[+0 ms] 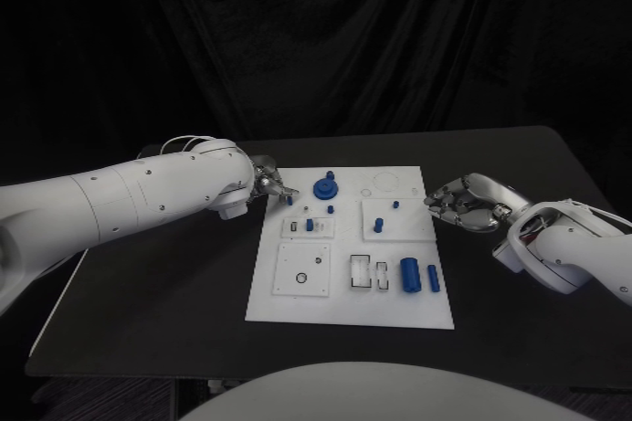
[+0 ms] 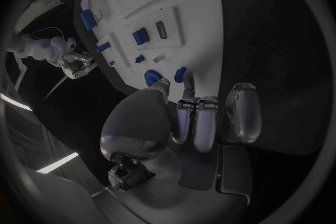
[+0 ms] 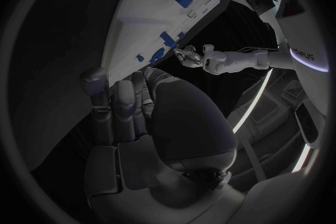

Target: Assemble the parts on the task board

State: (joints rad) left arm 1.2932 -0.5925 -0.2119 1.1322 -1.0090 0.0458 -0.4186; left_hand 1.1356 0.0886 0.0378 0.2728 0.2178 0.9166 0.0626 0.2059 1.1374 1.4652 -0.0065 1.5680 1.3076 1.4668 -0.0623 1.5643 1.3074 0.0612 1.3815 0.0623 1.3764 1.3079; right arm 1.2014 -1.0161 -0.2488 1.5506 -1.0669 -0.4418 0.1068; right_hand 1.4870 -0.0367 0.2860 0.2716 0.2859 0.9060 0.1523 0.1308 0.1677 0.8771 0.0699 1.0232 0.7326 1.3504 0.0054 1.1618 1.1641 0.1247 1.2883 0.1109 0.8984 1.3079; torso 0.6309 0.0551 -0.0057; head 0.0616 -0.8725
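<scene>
Head view: the white board (image 1: 345,293) lies mid-table with blue parts (image 1: 410,275) on it; the left hand (image 1: 273,185) sits at its far left corner, the right hand (image 1: 461,202) just off its right edge.

Left wrist view — the left hand's fingertips (image 2: 185,77) are apart beside a small blue part (image 2: 181,72) at the board's rim.

Right wrist view — fingers (image 3: 115,102) curled in, holding nothing.

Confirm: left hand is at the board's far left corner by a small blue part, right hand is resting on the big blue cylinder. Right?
Not quite. The right hand is off the task board, beside its right edge, holding nothing; the big blue cylinder lies untouched nearer the front, as the head view shows. The left hand is at the far left corner by a small blue part.
</scene>
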